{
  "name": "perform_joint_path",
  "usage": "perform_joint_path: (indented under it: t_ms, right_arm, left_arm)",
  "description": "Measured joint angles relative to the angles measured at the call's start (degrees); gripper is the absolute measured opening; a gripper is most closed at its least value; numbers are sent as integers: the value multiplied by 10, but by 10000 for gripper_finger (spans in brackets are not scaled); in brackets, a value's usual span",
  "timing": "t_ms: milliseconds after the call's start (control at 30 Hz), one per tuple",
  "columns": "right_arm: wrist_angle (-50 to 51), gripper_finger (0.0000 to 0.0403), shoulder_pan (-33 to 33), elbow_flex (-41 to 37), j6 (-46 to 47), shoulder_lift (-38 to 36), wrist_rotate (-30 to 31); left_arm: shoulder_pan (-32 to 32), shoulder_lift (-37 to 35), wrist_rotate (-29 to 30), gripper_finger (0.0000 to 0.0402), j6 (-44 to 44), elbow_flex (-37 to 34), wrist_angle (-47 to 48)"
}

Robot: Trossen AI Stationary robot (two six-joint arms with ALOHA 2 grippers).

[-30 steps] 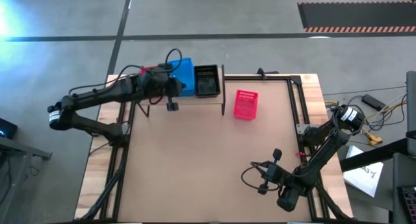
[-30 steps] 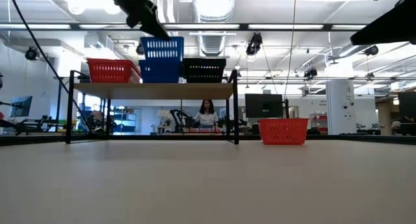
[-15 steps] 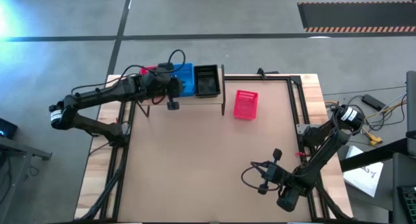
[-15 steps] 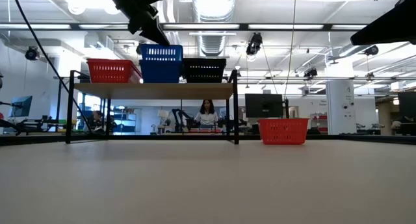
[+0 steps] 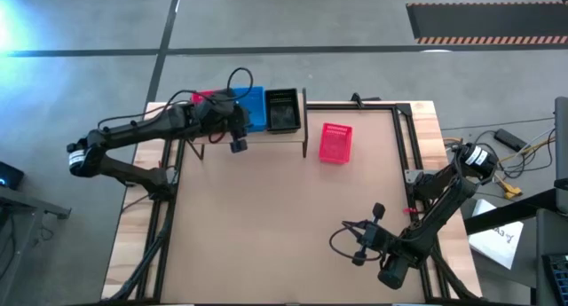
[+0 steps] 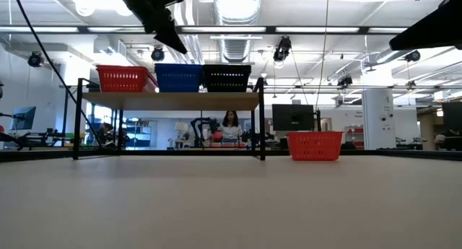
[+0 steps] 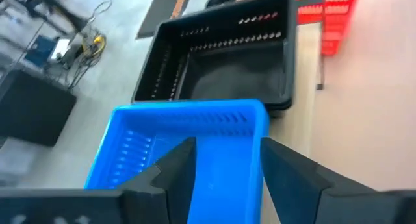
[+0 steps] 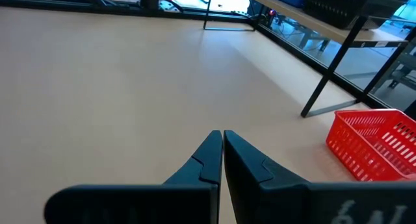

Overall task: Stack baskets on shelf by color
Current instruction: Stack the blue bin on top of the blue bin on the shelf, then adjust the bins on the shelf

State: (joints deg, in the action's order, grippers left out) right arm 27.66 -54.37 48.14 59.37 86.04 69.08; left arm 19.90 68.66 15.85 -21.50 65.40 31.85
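On the shelf at the table's far left stand red baskets, blue baskets and black baskets side by side, resting on their bottoms. My left gripper hangs open just above the blue basket, clear of it, with its fingers over the basket's inside. One more red basket sits on the table to the right of the shelf. My right gripper is shut with nothing in it and waits low at the table's near right.
Black frame rails run along the table's right and far edges. The shelf's black end post stands between the shelf and the lone red basket. Bare tabletop lies between the two arms. A person shows far behind the shelf.
My left gripper has opened and let go of the blue basket. The basket, held high above its neighbours a second ago, has sunk down, and its rim is now level with the red and black ones. The gripper has stayed above it.
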Motion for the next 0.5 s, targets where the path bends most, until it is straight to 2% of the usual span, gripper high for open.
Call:
perform_joint_path:
  t_ms: [300,500]
  right_arm:
    - [0,9,3,0,5,0,15]
    - [-1,9,3,0,6,0,15]
  left_arm:
    - [27,26,12,111,46,-15,3]
    - [26,2,10,91,42,-13,27]
